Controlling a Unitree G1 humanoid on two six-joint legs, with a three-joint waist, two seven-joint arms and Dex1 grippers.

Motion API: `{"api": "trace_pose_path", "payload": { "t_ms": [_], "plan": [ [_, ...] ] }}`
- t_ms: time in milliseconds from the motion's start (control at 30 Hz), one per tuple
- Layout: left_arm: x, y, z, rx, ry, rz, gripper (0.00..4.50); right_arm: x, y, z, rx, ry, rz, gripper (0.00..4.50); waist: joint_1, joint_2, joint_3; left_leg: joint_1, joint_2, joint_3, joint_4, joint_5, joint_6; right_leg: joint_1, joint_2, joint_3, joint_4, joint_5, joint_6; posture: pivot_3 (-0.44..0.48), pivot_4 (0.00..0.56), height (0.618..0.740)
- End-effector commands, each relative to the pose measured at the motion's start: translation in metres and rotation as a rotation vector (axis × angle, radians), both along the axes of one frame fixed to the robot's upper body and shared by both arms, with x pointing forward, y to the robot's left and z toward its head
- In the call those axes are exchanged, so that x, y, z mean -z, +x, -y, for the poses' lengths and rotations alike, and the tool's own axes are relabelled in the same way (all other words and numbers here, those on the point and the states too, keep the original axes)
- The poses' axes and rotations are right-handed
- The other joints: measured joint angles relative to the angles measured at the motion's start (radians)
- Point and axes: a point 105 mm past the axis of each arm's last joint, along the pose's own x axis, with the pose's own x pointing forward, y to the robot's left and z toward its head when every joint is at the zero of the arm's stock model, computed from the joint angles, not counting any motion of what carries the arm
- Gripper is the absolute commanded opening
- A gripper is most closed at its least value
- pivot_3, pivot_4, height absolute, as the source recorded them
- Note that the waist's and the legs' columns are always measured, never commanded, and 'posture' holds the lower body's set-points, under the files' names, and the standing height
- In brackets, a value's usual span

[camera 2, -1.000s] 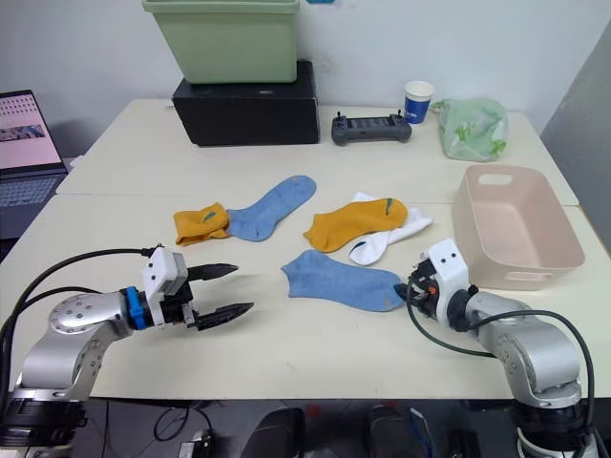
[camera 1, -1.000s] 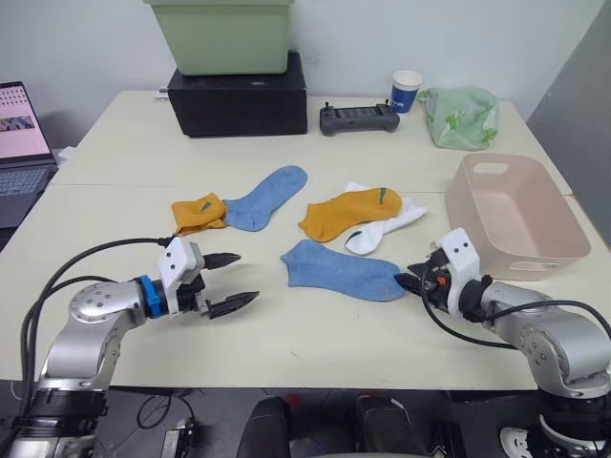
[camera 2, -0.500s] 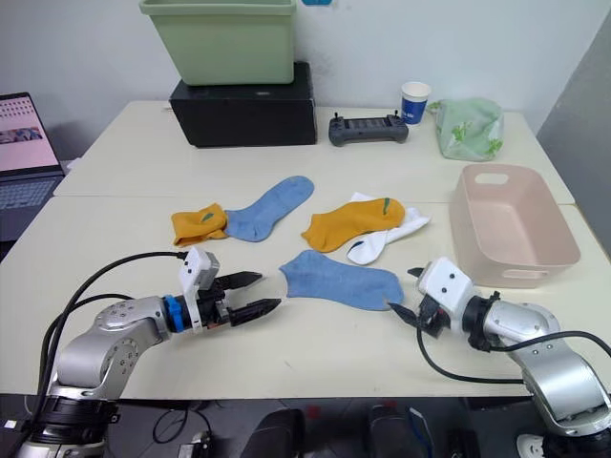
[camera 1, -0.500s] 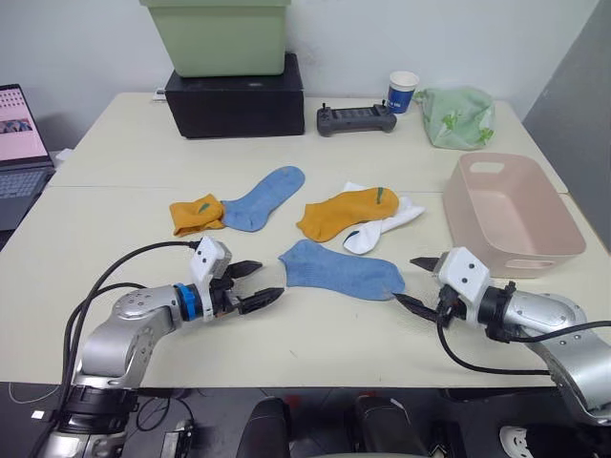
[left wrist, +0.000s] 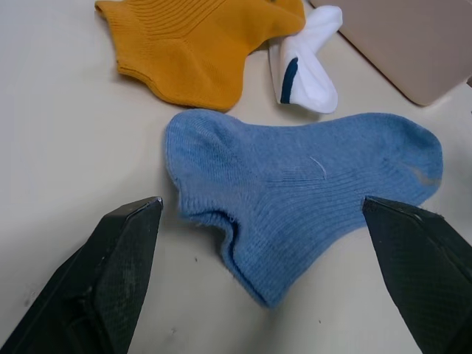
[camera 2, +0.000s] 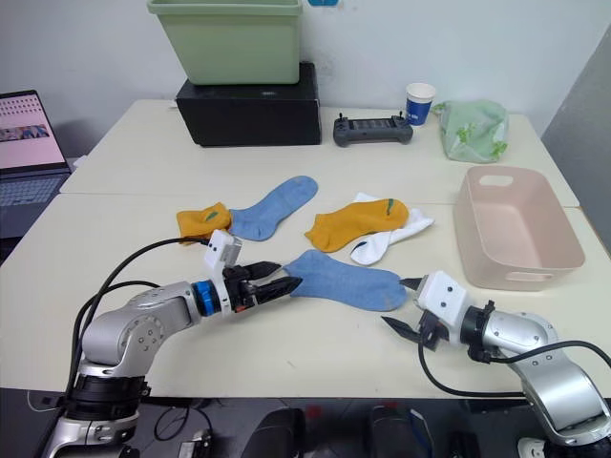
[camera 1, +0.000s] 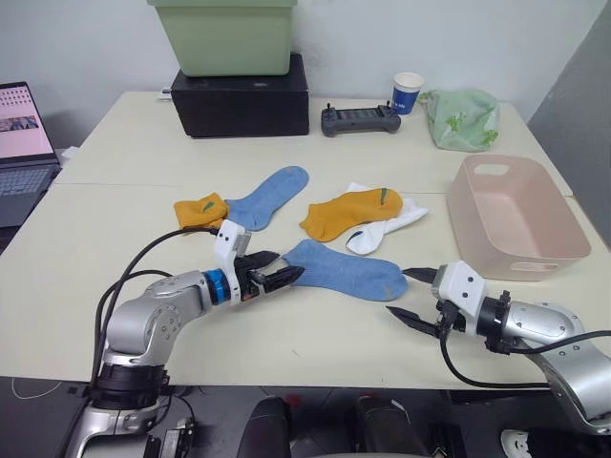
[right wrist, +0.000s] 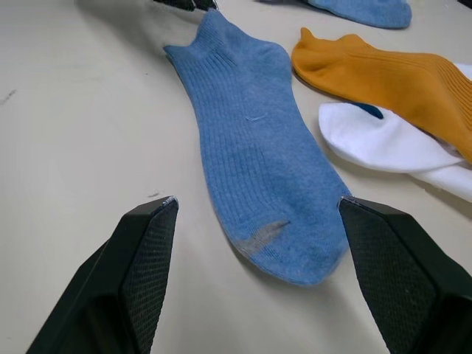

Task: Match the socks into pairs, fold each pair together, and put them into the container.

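Note:
The near light blue sock lies flat in the table's middle. My left gripper is open at its cuff end, the fingers standing either side of the sock. My right gripper is open just short of its toe, not touching it. Further back lie a second blue sock, a mustard-orange sock beside it, and another orange sock resting on a white sock. The pink container stands at the right.
At the back stand a green bin on a black box, a controller, a paper cup and a green plastic bag. A laptop sits at the far left.
My left gripper has travelled right, up to the near blue sock's cuff. My right gripper has drawn back from the sock's toe and opened.

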Motion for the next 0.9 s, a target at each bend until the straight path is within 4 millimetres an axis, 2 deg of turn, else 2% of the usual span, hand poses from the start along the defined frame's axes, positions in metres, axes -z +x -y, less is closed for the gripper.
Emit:
{"api": "trace_pose_path", "payload": {
  "t_ms": [33,167,267,333,467,633,667,733,867,900],
  "plan": [
    [-0.001,0.001,0.007,0.012,0.005,0.007,4.50,0.007,0.014,0.018,0.152,-0.011,-0.041,3.72,0.000,0.000,0.000,0.000,0.000,0.000,0.000,0.000,0.000,0.000,0.000,0.000,0.000,0.000,0.000,0.000,0.150,0.735],
    [0.003,0.002,0.012,0.022,0.001,0.004,4.50,0.014,0.030,0.017,0.296,0.133,-0.133,3.72,0.001,0.000,0.000,0.000,0.000,0.000,0.000,0.000,0.000,0.000,0.000,0.000,0.001,0.000,0.000,0.000,0.150,0.735],
    [0.004,0.003,0.013,0.021,0.003,0.005,3.86,0.012,0.037,0.012,0.335,0.188,-0.150,3.75,0.001,0.000,0.000,0.000,0.000,0.000,0.000,0.000,0.000,0.000,0.000,0.000,0.001,0.000,0.000,0.000,0.150,0.735],
    [0.007,0.005,0.014,0.020,0.005,0.002,3.23,0.014,0.045,0.012,0.388,0.230,-0.182,3.75,0.002,0.000,0.000,0.000,0.000,0.000,0.000,0.000,0.000,0.000,0.000,0.000,0.001,0.000,0.000,0.000,0.150,0.735],
    [0.011,0.006,0.016,0.035,0.008,-0.003,1.87,0.021,0.048,0.014,0.433,0.225,-0.247,2.75,0.005,0.000,0.000,0.000,0.000,0.000,0.000,0.000,0.000,0.000,0.000,0.000,0.001,0.000,0.000,0.000,0.150,0.735],
    [0.012,0.012,0.016,0.038,0.003,0.005,0.22,0.016,0.043,0.005,0.378,0.194,-0.246,0.94,0.005,0.000,0.000,0.000,-0.001,0.001,0.000,0.000,0.000,0.000,0.000,0.000,0.001,0.000,0.000,0.000,0.150,0.735],
    [0.012,0.013,0.017,0.041,0.002,0.006,0.00,0.016,0.043,0.004,0.376,0.190,-0.245,0.58,0.005,0.000,0.000,0.000,-0.001,0.000,0.000,0.000,0.000,0.000,0.000,0.000,0.001,0.000,0.000,0.000,0.150,0.735],
    [0.011,0.013,0.018,0.052,-0.002,0.010,0.00,0.016,0.041,0.003,0.365,0.174,-0.237,0.01,0.004,0.000,0.000,0.000,0.000,0.000,0.000,0.000,0.000,0.000,0.000,0.000,0.001,0.000,0.000,0.000,0.150,0.735],
    [0.004,0.014,0.019,0.079,0.003,0.041,0.00,0.009,0.032,-0.007,0.306,0.186,-0.253,0.01,0.004,0.000,0.000,0.000,0.000,0.000,0.000,0.000,0.000,0.000,0.000,0.000,0.001,0.000,0.000,0.000,0.150,0.735],
    [-0.003,0.013,0.021,0.117,-0.002,0.063,0.00,0.006,0.024,-0.014,0.261,0.203,-0.281,0.01,0.004,0.000,0.000,0.000,0.000,0.000,0.000,0.000,0.000,0.000,0.000,0.000,0.001,0.000,0.000,0.000,0.150,0.735]
  ]
}}
